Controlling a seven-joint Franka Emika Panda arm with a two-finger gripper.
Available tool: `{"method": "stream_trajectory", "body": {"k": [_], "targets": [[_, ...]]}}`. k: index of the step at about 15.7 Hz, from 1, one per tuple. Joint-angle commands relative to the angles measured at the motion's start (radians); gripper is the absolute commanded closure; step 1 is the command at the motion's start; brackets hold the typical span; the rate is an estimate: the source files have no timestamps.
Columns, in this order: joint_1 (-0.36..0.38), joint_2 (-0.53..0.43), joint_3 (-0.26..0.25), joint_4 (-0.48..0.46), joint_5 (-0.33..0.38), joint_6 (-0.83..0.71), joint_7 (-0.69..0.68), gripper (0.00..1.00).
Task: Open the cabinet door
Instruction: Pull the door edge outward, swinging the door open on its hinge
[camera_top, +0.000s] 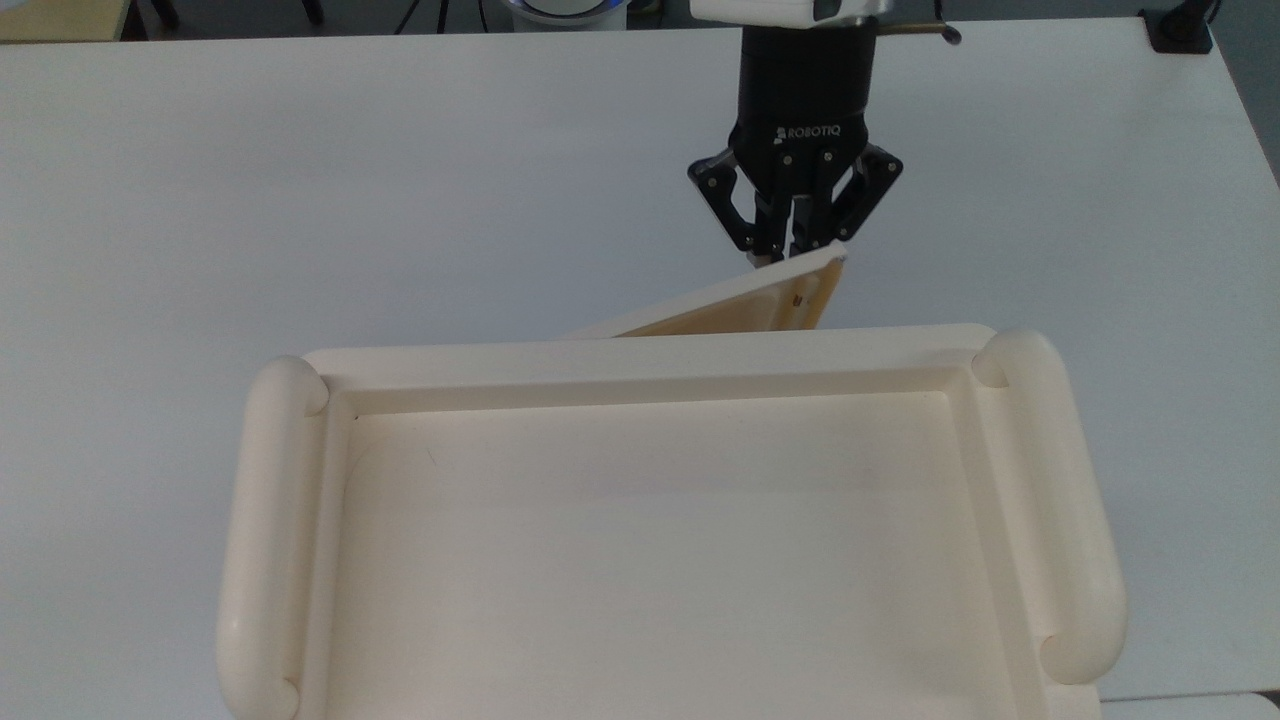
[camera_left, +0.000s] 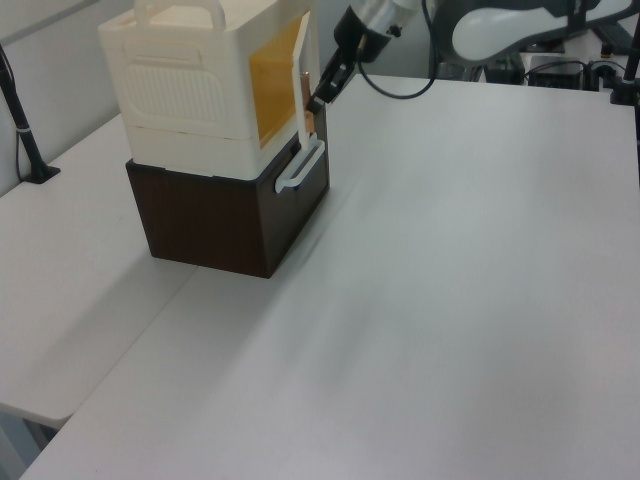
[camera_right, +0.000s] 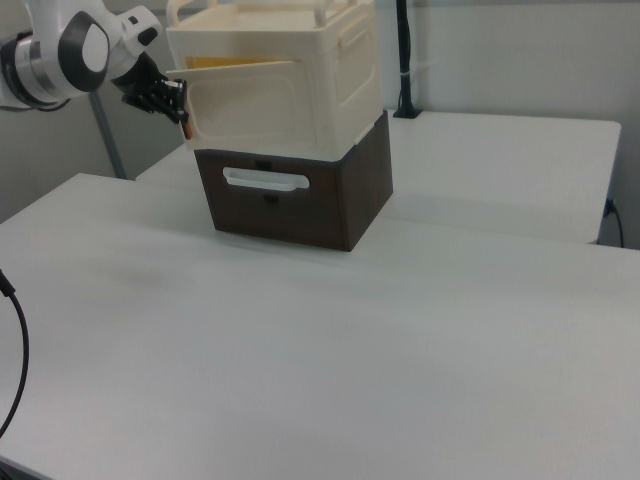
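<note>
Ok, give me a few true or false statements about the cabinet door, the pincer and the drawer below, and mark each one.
1. The cabinet door stands partly open, swung out from the cream cabinet. True.
2. The pincer is at the door's free edge. True.
3. The pincer hangs far above the table, away from the door. False: it is right at the door.
4. The brown drawer has a white handle. True.
5. The drawer is pulled all the way out. False: it looks pushed in.

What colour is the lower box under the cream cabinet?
Dark brown, with a white handle; the right view shows it best.
</note>
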Motion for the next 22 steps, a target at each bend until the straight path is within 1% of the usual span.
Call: {"method": "stream_trajectory", "body": {"k": [1, 6, 7, 9, 10, 11, 12, 18, 22], "targets": [[-0.022, -0.077, -0.005, -0.054, 0.059, -0.117, -0.105, 0.87], [-0.071, -0.106, -0.008, -0.051, 0.116, -0.274, -0.217, 0.86], [-0.083, -0.118, -0.01, -0.051, 0.122, -0.306, -0.241, 0.82], [-0.111, -0.137, -0.013, -0.049, 0.154, -0.379, -0.295, 0.65], [-0.129, -0.154, -0.013, -0.049, 0.164, -0.419, -0.323, 0.51], [-0.146, -0.164, -0.014, -0.049, 0.168, -0.464, -0.326, 0.24], [-0.161, -0.177, -0.016, -0.049, 0.171, -0.505, -0.324, 0.0], [-0.287, -0.247, -0.016, -0.048, 0.17, -0.691, -0.334, 0.0], [-0.353, -0.302, -0.018, -0.048, 0.168, -0.791, -0.32, 0.0]]}}
